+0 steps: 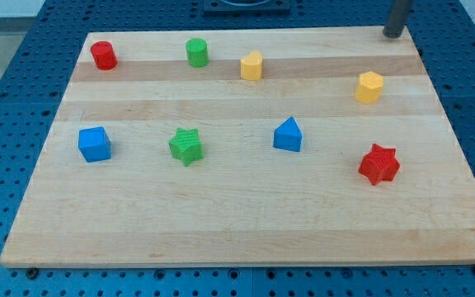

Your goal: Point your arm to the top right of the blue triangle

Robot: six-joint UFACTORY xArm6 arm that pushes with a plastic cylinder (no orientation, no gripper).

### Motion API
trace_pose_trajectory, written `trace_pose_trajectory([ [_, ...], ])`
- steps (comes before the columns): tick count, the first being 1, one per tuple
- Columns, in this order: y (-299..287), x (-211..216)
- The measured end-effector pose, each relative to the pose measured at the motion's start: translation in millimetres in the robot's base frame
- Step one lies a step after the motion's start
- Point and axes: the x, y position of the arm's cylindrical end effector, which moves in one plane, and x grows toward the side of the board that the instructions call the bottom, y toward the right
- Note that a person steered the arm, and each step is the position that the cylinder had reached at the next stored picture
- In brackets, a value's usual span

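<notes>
A: Where is the blue triangle found?

B: It is seen a little right of the worktop's middle, flat on the wood, with bare board all round it. The green star is set well apart toward the view's left, the red star well apart toward the view's right and slightly lower.

A: How is it judged to handle?

B: It is taken for a small, stiff, light block that would slide easily on the smooth wood. No hold is called for; the task is met by stopping at bare board beside its upper right corner, without contact.

A: And the end effector?

B: No grasping part is fitted, so nothing is clenched or released. Only a rod is seen, and my tip is placed at the worktop's top right edge, far from the triangle, nearest the yellow block on the right.

A: What else is noted?

B: A second yellow block, a green cylinder and a red cylinder are lined along the top; a blue cube is set at the left.
</notes>
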Motion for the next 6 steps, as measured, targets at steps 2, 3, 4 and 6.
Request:
trace_pose_trajectory([
  [2, -32, 3],
  [3, -42, 22],
  [4, -67, 101],
  [6, -97, 104],
])
